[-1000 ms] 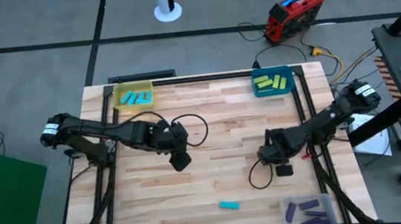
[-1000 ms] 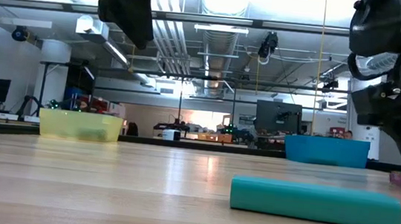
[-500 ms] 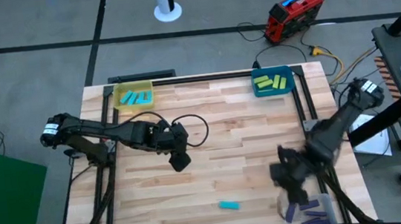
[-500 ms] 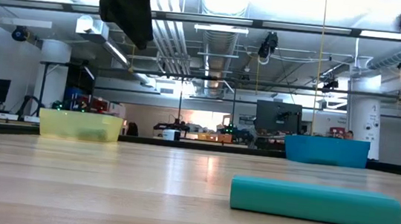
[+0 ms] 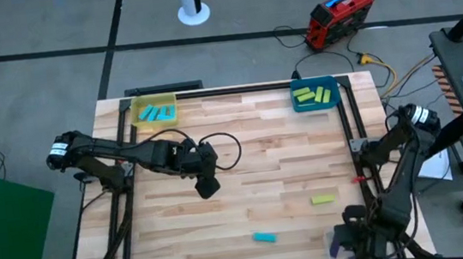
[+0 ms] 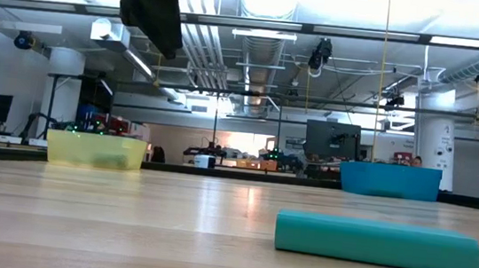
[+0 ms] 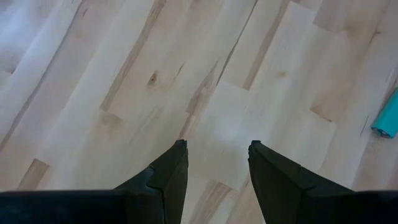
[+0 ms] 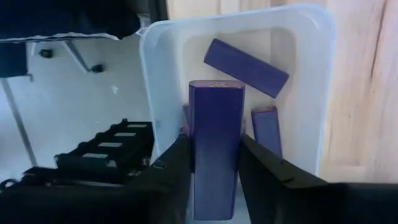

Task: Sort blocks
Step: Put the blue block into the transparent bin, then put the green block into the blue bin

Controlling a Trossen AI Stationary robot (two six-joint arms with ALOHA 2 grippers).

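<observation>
My right gripper (image 8: 214, 139) hangs over the clear bin (image 8: 311, 93) at the table's near right corner, shut on a purple block (image 8: 216, 118). More purple blocks (image 8: 245, 59) lie in that bin. My left gripper (image 7: 214, 149) is open above bare wood at mid-table (image 5: 207, 184). A cyan block (image 5: 264, 237) and a yellow-green block (image 5: 323, 198) lie flat on the table. The yellow bin (image 5: 154, 112) holds cyan blocks. The blue bin (image 5: 314, 95) holds yellow-green ones. My right gripper pinches the purple block by its two long sides (image 8: 200, 152) between the two fingers (image 8: 176, 163). The fingers point down from above, and the block lies along them with its free end (image 8: 216, 86) past the fingertips. It hangs clear above the clear bin's inside.
The yellow and blue bins stand at the far edge, left and right. Black frame rails run along both sides of the table. My right arm (image 5: 392, 181) covers most of the clear bin in the high view. In the low view the cyan block (image 6: 378, 243) lies close.
My right gripper has swung from the table's right middle toward the near right corner, carrying the purple block, and now hangs over the clear bin. A yellow-green block shows on the table where that gripper stood.
</observation>
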